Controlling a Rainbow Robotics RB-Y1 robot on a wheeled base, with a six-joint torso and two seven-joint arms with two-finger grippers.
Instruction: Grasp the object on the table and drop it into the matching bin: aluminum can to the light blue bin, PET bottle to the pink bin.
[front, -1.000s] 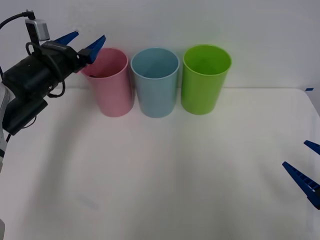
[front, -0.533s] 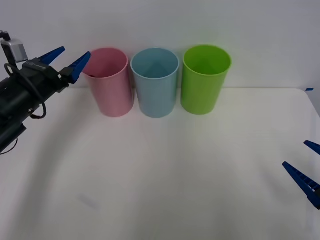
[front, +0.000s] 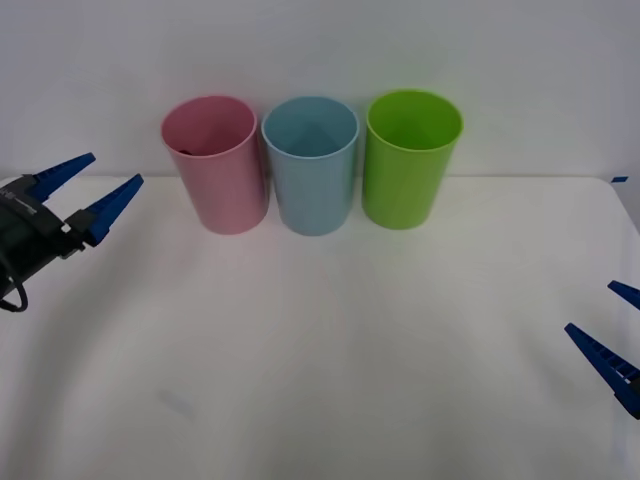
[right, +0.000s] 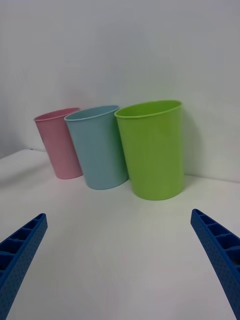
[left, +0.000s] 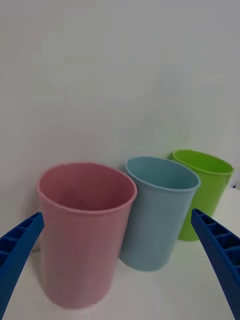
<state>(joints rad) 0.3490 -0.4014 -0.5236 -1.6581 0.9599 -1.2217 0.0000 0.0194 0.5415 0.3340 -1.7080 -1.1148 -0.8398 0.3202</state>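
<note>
The left gripper (front: 95, 192) hangs empty with fingers spread left of the pink bin (front: 216, 165), where a dark edge under the rim suggests the PET bottle (front: 183, 151) lies inside, while the right gripper (front: 612, 335) waits open over the tabletop (front: 330, 350).

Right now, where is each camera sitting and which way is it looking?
Front view: above the arms, looking down at the white table; left gripper and right gripper at the edges.
Right wrist view: low, from the right, facing the lime green plastic bin; own blue fingers.
Left wrist view: facing the tall pink plastic bin; own fingers.
All share the light blue plastic bin.
</note>
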